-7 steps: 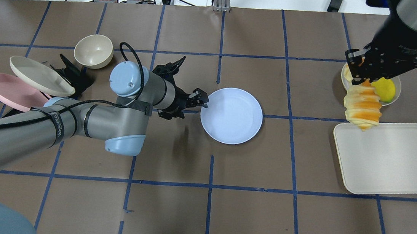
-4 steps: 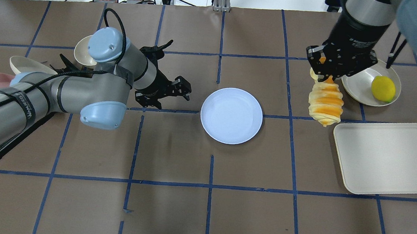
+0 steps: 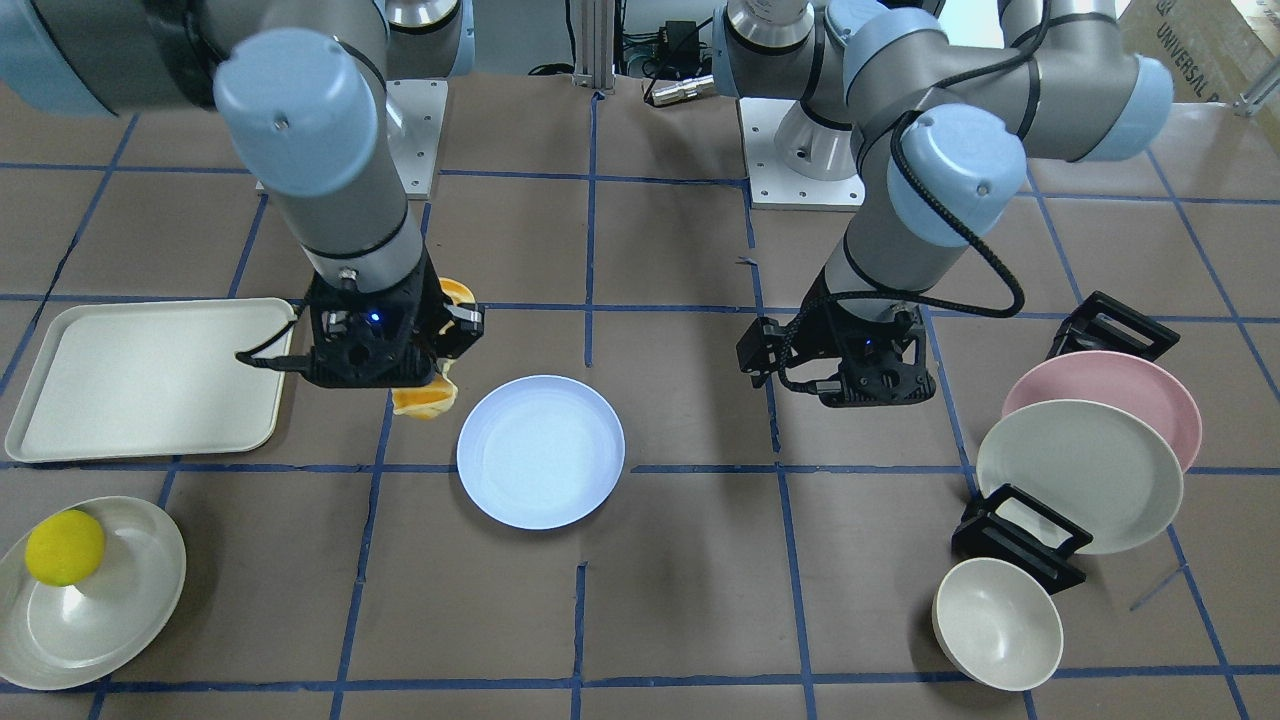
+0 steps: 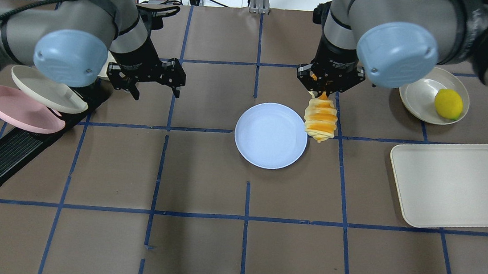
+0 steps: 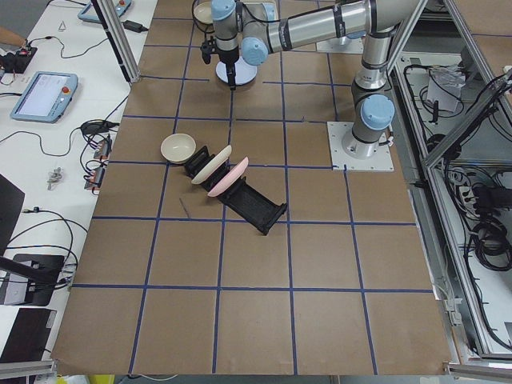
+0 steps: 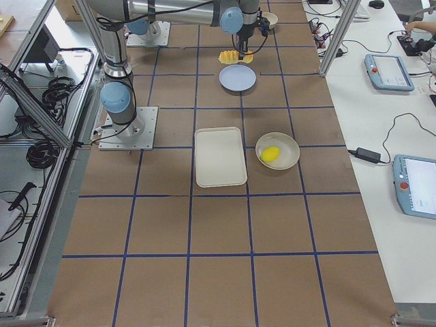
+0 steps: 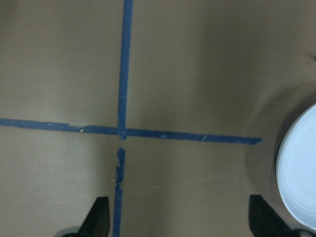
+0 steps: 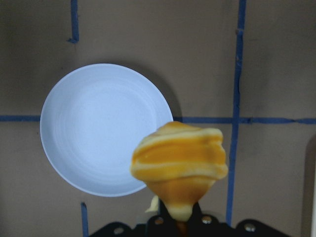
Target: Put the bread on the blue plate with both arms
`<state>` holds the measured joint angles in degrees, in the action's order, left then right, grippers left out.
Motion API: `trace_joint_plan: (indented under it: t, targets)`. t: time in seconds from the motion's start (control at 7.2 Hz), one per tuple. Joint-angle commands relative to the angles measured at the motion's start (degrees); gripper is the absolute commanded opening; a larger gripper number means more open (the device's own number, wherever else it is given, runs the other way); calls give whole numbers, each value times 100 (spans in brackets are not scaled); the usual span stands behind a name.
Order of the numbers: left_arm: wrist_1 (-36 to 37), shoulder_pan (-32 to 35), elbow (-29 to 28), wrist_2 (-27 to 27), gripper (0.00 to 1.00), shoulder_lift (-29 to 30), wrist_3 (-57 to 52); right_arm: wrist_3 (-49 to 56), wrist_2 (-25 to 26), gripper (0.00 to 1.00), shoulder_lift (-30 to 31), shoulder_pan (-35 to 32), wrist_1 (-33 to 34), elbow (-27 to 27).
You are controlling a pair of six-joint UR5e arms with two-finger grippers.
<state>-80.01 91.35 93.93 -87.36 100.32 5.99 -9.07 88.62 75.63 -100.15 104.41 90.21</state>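
Overhead view: the right gripper [image 4: 327, 87] points straight down, its jaws clamped on the upper end of the bread [image 4: 321, 120], which hangs lengthwise beneath them. The loaf is just beside the blue plate [image 4: 271, 135], at the rim on the robot's right side. The left gripper [image 4: 157, 89] hovers well apart from the plate on the opposite side, jaws spread. On the brown bench [image 4: 197, 249] a cream tray [image 4: 454, 188] lies to the right of the plate. Beyond the tray a yellow ball [image 4: 448, 104] rests on a cream dish [image 4: 418, 98]. A pink plate [image 4: 14, 108] leans in a black rack [image 4: 14, 150] at the far left. Front-facing view: the right gripper's body hides most of the bread, and its lower tip shows short of the plate's rim. A cream bowl [image 3: 997, 622] stands by the rack. Side views: from the robot's right the bread shows just beyond the plate, but both grippers are too small to judge. Left wrist view: two fingertips [image 7: 98, 219] stand wide apart above the bench's blue tape lines, with the plate's edge at the right border. Right wrist view: the bread fills the foreground and overlaps the plate's lower right rim.
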Motion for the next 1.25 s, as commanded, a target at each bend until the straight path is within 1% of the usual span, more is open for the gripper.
trace_joint_plan:
  t: [0.0,0.14,0.28,0.42,0.56,0.83,0.97,1.11]
  targets:
    - [-988,-12,-698,-97,100,-65,-28,-148,7,9,-503,-216,1018,120]
    - [-1208,-29,-831,-306,100,-65,-36,-191,50,9,-809,-242,1429,137]
    - [-1384,-81,-972,-378,100,-83,-37,-209,59,9,-1082,-321,1781,137]
    - [-1447,-90,-1138,-344,100,-74,-37,-209,68,9,-1276,-382,1871,137]
    - [-1447,-108,-1262,-317,100,-5,-37,-235,-2,9,-1331,-392,1811,155]
    - [-1447,-195,-1368,-308,100,-48,-80,-236,-133,9,-1524,-584,1793,277]
    - [-1456,-231,-1490,-317,100,-57,-194,-227,-134,9,-1524,-594,1793,304]
    - [-1613,-240,-1639,-326,100,-83,-212,-227,-204,9,-1524,-620,1741,304]
